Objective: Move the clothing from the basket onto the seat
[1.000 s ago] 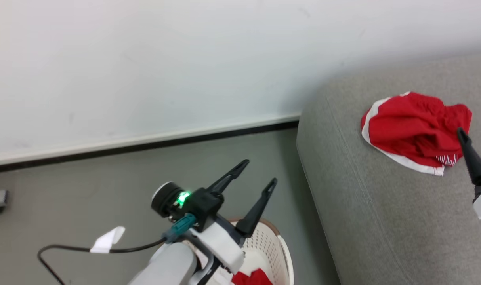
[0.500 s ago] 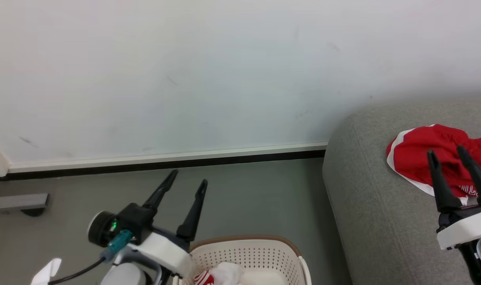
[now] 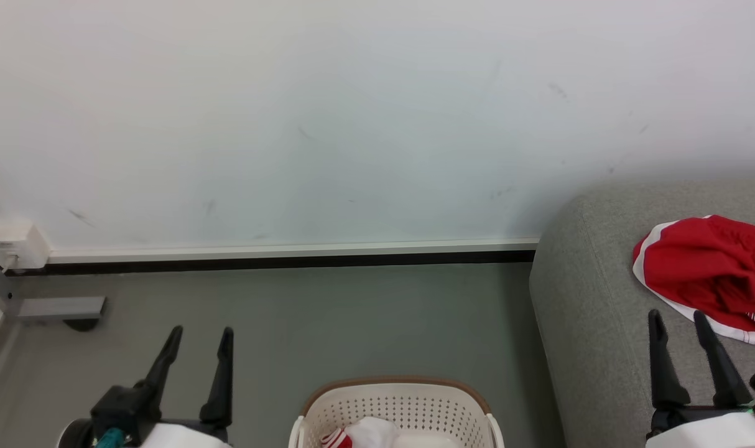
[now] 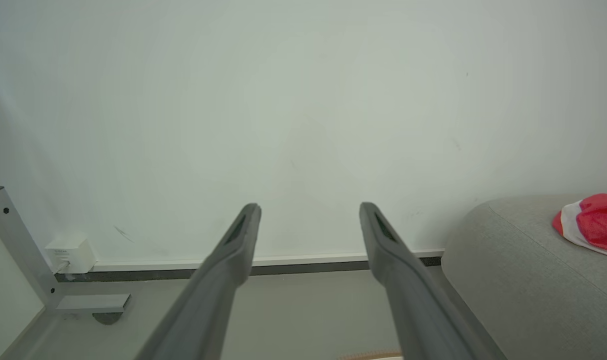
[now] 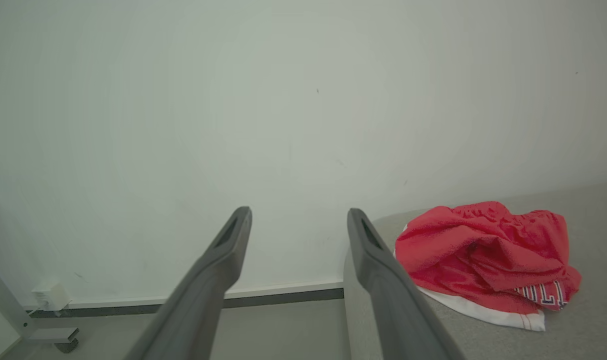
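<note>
Head view: cream-white perforated plastic basket [image 3: 396, 381], bottom centre, holds red-and-white clothing [image 3: 362, 430]. A red white-trimmed garment [image 3: 707, 267] lies at right on the light grey woven sofa [image 3: 583, 323]. The left gripper [image 3: 202, 330] and right gripper [image 3: 676, 315] are spread and empty. Left wrist view: garment far right. Right wrist view: garment lower right.

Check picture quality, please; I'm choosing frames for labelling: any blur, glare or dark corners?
Head view: even, soft light, no glare; the clothing on the seat is sharp, the basket cropped by the bottom edge. Left wrist view: corners darken, and the left gripper, close to the lens, looks soft. Right wrist view: slightly grainy, lettering on the clothing only partly readable.
</note>
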You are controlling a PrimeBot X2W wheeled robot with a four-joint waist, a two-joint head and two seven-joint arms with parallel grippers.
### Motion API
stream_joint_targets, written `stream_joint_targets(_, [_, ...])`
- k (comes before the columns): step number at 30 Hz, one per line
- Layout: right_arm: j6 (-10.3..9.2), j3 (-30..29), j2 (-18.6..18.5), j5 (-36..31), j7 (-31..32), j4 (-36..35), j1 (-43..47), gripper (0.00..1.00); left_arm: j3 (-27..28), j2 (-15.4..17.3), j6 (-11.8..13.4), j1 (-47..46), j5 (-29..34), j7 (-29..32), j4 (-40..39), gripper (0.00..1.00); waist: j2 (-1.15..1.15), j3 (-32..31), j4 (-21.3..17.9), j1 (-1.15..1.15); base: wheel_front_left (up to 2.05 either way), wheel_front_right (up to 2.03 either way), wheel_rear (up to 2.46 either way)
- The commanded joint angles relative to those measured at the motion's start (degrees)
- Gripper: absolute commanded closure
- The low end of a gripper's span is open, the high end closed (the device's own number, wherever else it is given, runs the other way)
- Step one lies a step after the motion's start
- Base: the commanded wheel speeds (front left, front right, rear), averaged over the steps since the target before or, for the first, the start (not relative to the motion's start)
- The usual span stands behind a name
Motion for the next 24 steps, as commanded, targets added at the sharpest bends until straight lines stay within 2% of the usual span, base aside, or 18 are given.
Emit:
stream_joint_targets(1, [-0.13,0.21,0.27,-1.32,-0.16,0.23,1.38,0.0,1.05,-0.47,0.32,1.9,0.73,-0.03,-0.6,0.0,0.0,-0.08,0.27,0.0,0.0,0.0,0.0])
stream_joint_targets(5, [-0.13,1.59,1.12,-2.42,-0.15,1.05,2.02,0.0,4.44,-2.34,0.23,5.1,1.15,-0.03,-1.99,0.0,0.0,-0.23,0.4,0.0,0.0,0.0,0.0])
stream_joint_targets(14, [-0.13,3.62,1.24,-2.71,-0.17,0.59,2.04,0.0,8.31,-5.64,-0.84,7.85,3.83,-0.03,-1.07,0.0,0.0,-0.14,0.73,0.0,0.0,0.0,0.0])
stream_joint_targets(24, [-0.13,4.7,0.49,-2.44,-0.17,0.66,1.74,0.0,11.37,-7.47,-2.56,7.15,6.49,-0.03,-0.43,0.0,0.0,-0.31,0.04,0.0,0.0,0.0,0.0])
